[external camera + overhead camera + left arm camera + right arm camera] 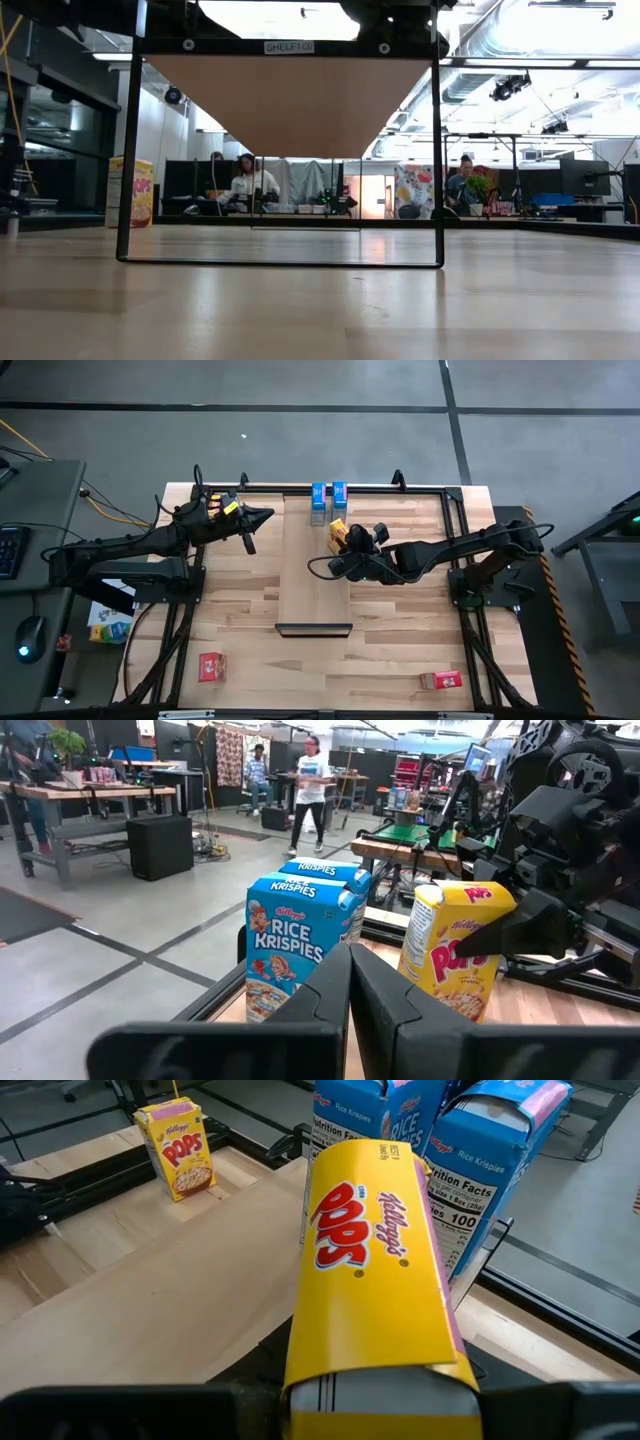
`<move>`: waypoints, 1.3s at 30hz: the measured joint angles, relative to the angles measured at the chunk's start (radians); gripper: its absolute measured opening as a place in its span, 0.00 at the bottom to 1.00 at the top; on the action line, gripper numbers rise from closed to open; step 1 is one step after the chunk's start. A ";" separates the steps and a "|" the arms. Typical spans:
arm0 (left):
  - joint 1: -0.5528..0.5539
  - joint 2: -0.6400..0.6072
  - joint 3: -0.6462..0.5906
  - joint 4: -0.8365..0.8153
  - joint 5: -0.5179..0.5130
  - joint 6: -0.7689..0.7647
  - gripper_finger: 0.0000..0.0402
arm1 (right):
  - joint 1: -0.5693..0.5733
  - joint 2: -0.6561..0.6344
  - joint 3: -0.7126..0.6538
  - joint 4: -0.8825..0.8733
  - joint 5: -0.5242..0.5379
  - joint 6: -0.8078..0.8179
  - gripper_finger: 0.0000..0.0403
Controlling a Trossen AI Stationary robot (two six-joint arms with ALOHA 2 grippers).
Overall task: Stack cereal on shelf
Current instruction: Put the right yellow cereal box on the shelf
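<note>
The shelf (312, 575) is a long pale plank with a dark lip (314, 628) at its near end. Two blue cereal boxes (318, 496) (340, 493) stand upright on its far end, side by side. My right gripper (350, 541) is over the shelf just short of them, shut on a yellow cereal box (375, 1260). A second yellow box (178, 1150) stands upright on the table beside the shelf's far left. My left gripper (350, 990) hangs shut and empty to the left of the blue boxes, pointing level at them. My right gripper holds the yellow box between its two fingers; one dark finger (525, 932) lies against the box's broad front. It comes slanting down from the table's right. The box stands nearly upright, leaning a little. I cannot tell whether its bottom touches the shelf.
Two red boxes lie on the table near its front edge, one at the left (211, 666) and one at the right (441, 680). A black frame rail (380, 487) runs along the table's far edge behind the blue boxes. People are in the room beyond.
</note>
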 joint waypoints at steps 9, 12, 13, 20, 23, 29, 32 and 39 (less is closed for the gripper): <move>0.000 0.000 0.000 0.000 0.000 0.000 0.00 | 0.000 0.000 0.000 0.005 0.011 0.000 0.27; 0.000 0.000 0.000 0.000 0.000 0.000 0.00 | 0.000 0.001 -0.001 0.011 0.011 0.000 0.27; 0.000 0.000 0.000 0.000 0.000 0.000 0.00 | -0.001 0.001 -0.001 0.014 0.011 -0.001 0.27; 0.000 0.000 0.000 0.000 0.000 0.000 0.00 | -0.012 0.001 -0.002 0.021 0.011 -0.008 0.27; 0.000 0.000 0.000 0.000 0.000 0.000 0.00 | -0.012 0.001 -0.002 0.022 0.014 -0.008 0.27; 0.000 0.000 0.000 0.000 0.000 0.001 0.00 | -0.012 0.001 -0.002 0.048 0.015 -0.058 0.33; 0.000 0.000 0.000 0.000 0.000 0.001 0.00 | -0.012 0.001 -0.002 0.053 0.015 -0.068 0.41; 0.000 0.000 0.000 0.000 0.000 0.001 0.00 | -0.012 0.001 -0.002 0.054 -0.003 -0.055 0.59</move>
